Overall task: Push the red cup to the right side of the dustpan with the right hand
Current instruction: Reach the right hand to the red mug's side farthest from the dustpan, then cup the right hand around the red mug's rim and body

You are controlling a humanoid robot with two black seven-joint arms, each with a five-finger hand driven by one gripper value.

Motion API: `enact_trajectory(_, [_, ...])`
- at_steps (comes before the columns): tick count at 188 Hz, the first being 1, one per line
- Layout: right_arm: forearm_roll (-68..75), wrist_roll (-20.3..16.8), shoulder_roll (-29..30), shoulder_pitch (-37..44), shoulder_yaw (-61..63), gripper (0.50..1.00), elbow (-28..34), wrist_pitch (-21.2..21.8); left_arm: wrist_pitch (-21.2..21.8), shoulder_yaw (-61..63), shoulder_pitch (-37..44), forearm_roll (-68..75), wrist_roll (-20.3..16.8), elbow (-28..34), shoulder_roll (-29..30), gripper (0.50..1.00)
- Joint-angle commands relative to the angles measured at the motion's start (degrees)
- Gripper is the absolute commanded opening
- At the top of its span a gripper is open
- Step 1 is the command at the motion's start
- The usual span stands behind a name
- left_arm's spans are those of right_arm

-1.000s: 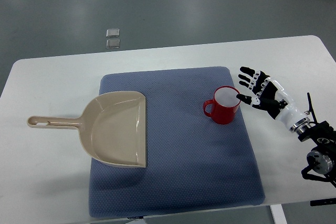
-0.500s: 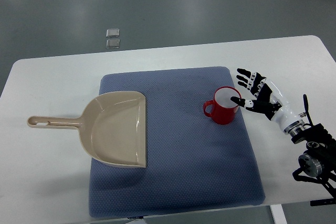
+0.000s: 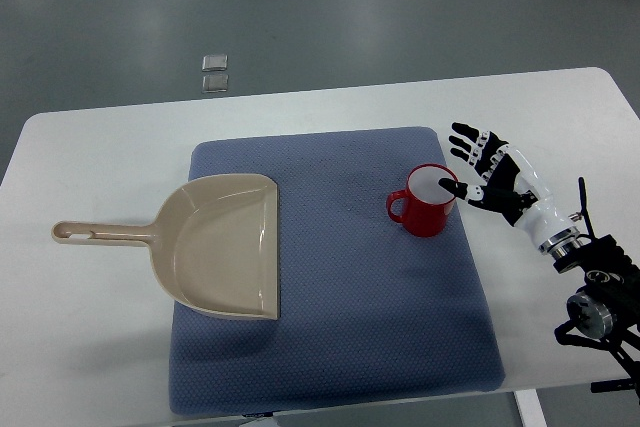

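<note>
A red cup (image 3: pixel 423 202) with a white inside stands upright on the right part of a blue mat (image 3: pixel 335 277), its handle pointing left. A beige dustpan (image 3: pixel 215 244) lies on the mat's left part, handle pointing left over the table. My right hand (image 3: pixel 482 169) is just right of the cup with fingers spread. Its thumb tip (image 3: pixel 449 188) rests at the cup's right rim. It holds nothing. The left arm does not show.
The mat lies on a white table (image 3: pixel 90 157). The right forearm and wrist joint (image 3: pixel 590 282) reach in from the lower right. Two small square floor marks (image 3: pixel 214 71) lie beyond the table's far edge.
My right hand has shifted slightly left and up, keeping the thumb at the cup's right rim. The cup has barely moved. The dustpan is still.
</note>
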Motion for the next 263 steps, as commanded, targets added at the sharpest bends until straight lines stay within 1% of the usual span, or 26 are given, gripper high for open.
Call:
enact_trajectory(1, [0.0, 0.0, 0.3, -0.4, 0.0, 0.926, 1.2, 0.0, 0.0, 0.0, 0.0, 0.0, 0.0, 0.0, 0.0, 1.0])
enact_trajectory(23, [-1.3, 0.0, 0.5, -0.6, -0.1, 0.928, 2.7, -0.1, 0.0, 0.0, 0.0, 0.0, 0.0, 0.0, 0.0, 1.0])
enact_trajectory(57, [-6.1, 0.0, 1.9, -1.5, 0.0, 0.928, 2.7, -0.8, 0.0, 0.0, 0.0, 0.0, 0.0, 0.0, 0.0, 1.0])
enact_trajectory(111, [-8.3, 0.0, 1.9, -1.8, -0.1, 0.928, 2.5, -3.3, 0.0, 0.0, 0.0, 0.0, 0.0, 0.0, 0.0, 1.0])
enact_trajectory(164, [-9.2, 0.0, 2.0, -1.8, -0.3, 0.928, 2.4, -3.4, 0.0, 0.0, 0.0, 0.0, 0.0, 0.0, 0.0, 1.0])
enact_trajectory(188, [-11.5, 0.0, 2.0, -1.6, -0.3, 0.928, 2.0, -6.1, 0.0, 0.0, 0.0, 0.0, 0.0, 0.0, 0.0, 1.0])
enact_trajectory(217, [-11.5, 0.0, 2.1, -1.4, -0.4, 0.926, 1.5, -6.6, 0.0, 0.0, 0.0, 0.0, 0.0, 0.0, 0.0, 1.0])
enact_trajectory(240, [-11.5, 0.0, 2.2, -1.4, -0.7, 0.926, 1.5, -8.3, 0.0, 0.0, 0.0, 0.0, 0.0, 0.0, 0.0, 1.0])
enact_trajectory(263, [-11.5, 0.0, 2.3, -1.4, -1.1, 0.928, 1.5, -8.3, 0.0, 0.0, 0.0, 0.0, 0.0, 0.0, 0.0, 1.0])
